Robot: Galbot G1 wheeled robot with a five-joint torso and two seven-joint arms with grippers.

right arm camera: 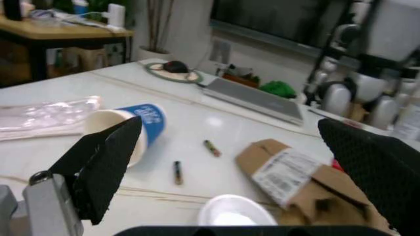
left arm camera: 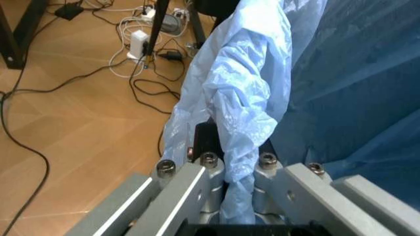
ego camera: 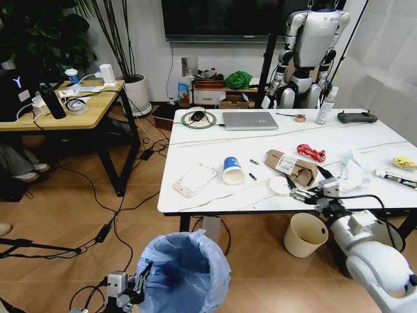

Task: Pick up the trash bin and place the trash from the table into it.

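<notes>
On the desk (ego camera: 215, 147), the laptop (ego camera: 250, 120) lies at the back, the paper cup (ego camera: 232, 171) on its side near the front, the cardboard box (ego camera: 292, 167) to its right and a packet (ego camera: 194, 180) to its left. The trash bin (ego camera: 184, 274) sits before the desk, a bucket (ego camera: 305, 235) beneath its front edge.

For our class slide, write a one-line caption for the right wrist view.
Open right hand hovers over table litter: paper cup, torn cardboard box, white lid.
</notes>
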